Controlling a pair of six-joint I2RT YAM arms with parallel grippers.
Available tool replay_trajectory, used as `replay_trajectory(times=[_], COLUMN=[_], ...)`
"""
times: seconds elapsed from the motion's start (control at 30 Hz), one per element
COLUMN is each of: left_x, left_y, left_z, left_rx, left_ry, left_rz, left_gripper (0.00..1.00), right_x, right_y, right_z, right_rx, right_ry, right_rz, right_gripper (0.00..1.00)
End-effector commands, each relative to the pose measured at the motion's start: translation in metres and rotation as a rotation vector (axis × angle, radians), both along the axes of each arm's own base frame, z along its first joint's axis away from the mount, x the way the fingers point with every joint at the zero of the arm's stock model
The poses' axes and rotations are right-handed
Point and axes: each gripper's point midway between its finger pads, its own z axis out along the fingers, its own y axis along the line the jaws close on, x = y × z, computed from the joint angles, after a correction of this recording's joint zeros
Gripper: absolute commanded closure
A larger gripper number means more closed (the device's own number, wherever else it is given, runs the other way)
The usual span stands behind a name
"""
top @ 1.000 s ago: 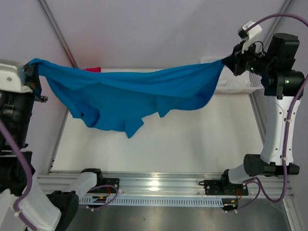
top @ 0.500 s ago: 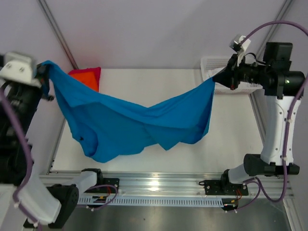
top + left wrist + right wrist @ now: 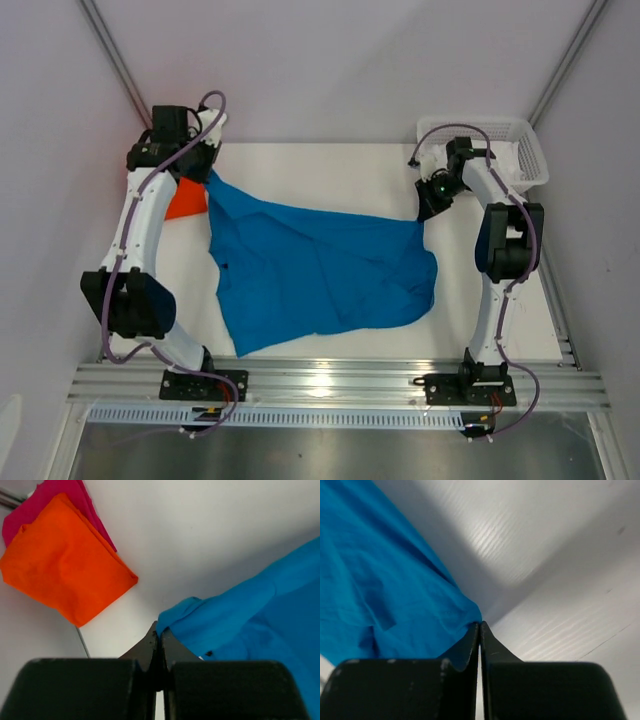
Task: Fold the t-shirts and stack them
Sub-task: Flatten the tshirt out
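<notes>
The bright blue t-shirt (image 3: pixel 320 270) lies spread across the table, somewhat wrinkled. My left gripper (image 3: pixel 207 172) is shut on its far-left corner, well above the table; in the left wrist view the blue cloth (image 3: pixel 240 620) bunches at the closed tips (image 3: pixel 159 631). My right gripper (image 3: pixel 426 210) is shut on the far-right corner, with the cloth (image 3: pixel 385 580) meeting its closed tips (image 3: pixel 480 625). A folded orange t-shirt (image 3: pixel 62 572) lies on a pinkish-red one (image 3: pixel 30 505) just left of the left gripper; the orange t-shirt (image 3: pixel 185 200) also shows from above.
A white lattice basket (image 3: pixel 500 150) stands at the table's far right corner, just behind the right arm. The metal rail (image 3: pixel 340 385) with both arm bases runs along the near edge. Walls close in on the left and right.
Both arms have come down and forward from holding the blue t-shirt stretched in the air; it now lies spread on the table, both corners still gripped.
</notes>
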Motion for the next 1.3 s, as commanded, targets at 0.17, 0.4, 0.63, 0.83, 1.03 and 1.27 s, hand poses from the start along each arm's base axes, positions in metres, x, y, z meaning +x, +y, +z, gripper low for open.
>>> replay_trajectory(times=[0.17,0.4,0.63,0.83,1.03,1.27], left_x=[0.016,0.011,0.009,0.005,0.004,0.005], left_y=[-0.017,-0.016,-0.022,-0.023,-0.023,-0.021], left_z=[0.053,0.055,0.051,0.047,0.048,0.037], left_rx=[0.044,0.049,0.033,0.038,0.039,0.053], left_ry=[-0.282,-0.287,-0.272,-0.265,-0.27,-0.256], left_rz=[-0.027,-0.028,-0.04,-0.047,-0.045,-0.044], left_gripper=[1.0,1.0,0.99,1.0,1.0,1.0], right_x=[0.062,0.021,-0.051,-0.066,-0.046,-0.055], right_y=[0.045,0.089,0.131,0.142,0.129,0.103], right_z=[0.012,0.053,0.036,0.017,0.004,-0.011], right_rx=[-0.111,-0.012,-0.184,-0.274,-0.349,-0.327], right_ry=[-0.295,-0.376,-0.472,-0.504,-0.483,-0.308], right_rz=[0.072,0.191,0.452,0.519,0.501,0.49], right_gripper=[0.75,0.26,0.27,0.33,0.37,0.41])
